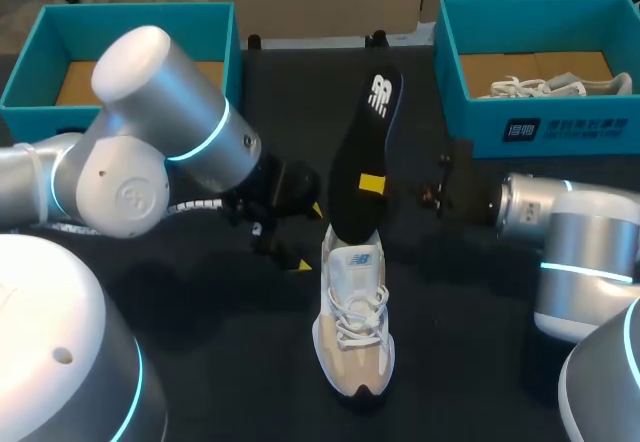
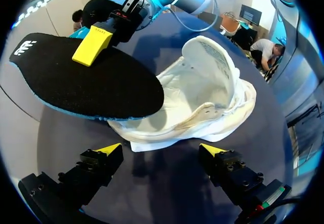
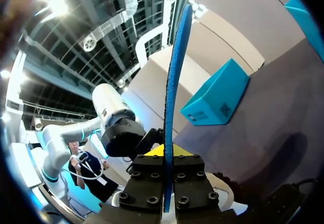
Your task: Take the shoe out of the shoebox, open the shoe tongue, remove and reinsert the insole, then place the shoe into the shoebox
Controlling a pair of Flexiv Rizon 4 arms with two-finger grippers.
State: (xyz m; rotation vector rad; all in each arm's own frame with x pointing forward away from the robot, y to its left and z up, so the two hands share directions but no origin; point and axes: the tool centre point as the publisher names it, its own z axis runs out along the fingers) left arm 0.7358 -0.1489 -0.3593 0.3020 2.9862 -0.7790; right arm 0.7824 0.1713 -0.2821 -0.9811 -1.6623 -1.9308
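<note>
At the far left of the dark surface you had an open teal cardboard shoebox. Your left claw hung low over the surface just left of the white and beige lace-up sneaker, its yellow-tipped fingers spread wide and holding nothing; in its wrist view you looked down on the sneaker. The sneaker stood upright in the middle, toe towards you. The black foam insole with a blue edge was raised above it, tilted, its lower end at the sneaker's opening; you could not tell whether it was inside. Your right claw was clamped on the insole from both faces. At the far right, a second teal shoebox held another white shoe.
</note>
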